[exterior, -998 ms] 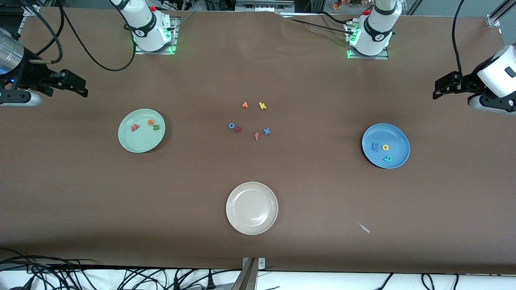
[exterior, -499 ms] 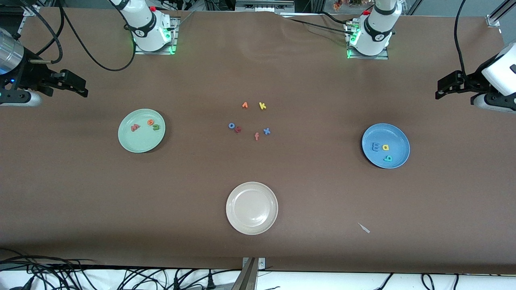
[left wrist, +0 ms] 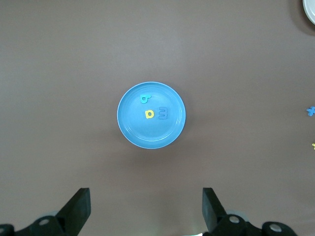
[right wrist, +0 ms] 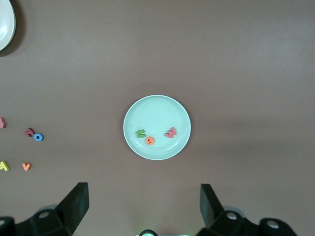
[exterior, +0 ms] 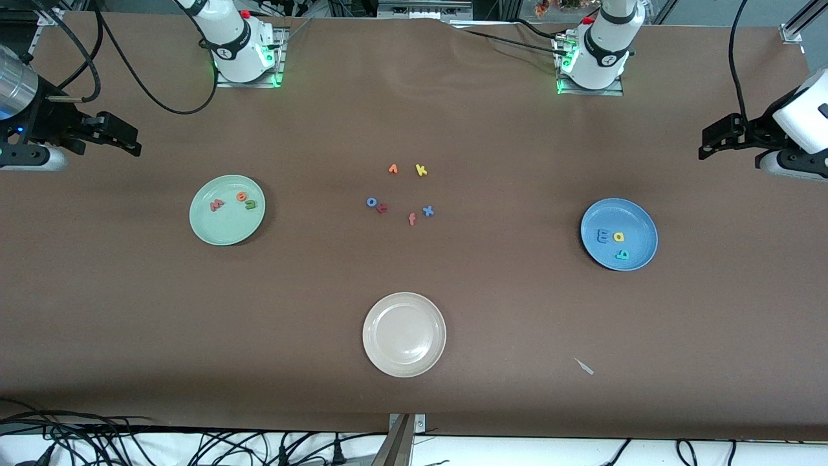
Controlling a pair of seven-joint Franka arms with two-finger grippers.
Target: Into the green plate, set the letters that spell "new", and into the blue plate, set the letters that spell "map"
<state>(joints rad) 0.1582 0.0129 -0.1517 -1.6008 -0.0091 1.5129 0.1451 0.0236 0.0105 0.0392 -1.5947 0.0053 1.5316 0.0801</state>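
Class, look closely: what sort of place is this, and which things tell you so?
Probably a robotics lab: two bolted-down arm bases on a brown-covered table, loose cables along its edge, and foam letters sorted into plates.

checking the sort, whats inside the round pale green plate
Three small foam letters lie inside the round pale mint-green plate: a pinkish-red w, an orange e and an olive-green n. Nothing covers them; whatever is under the plate is hidden.

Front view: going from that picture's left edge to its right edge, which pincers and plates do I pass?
right pincer → green plate → cream-white plate → blue plate → left pincer
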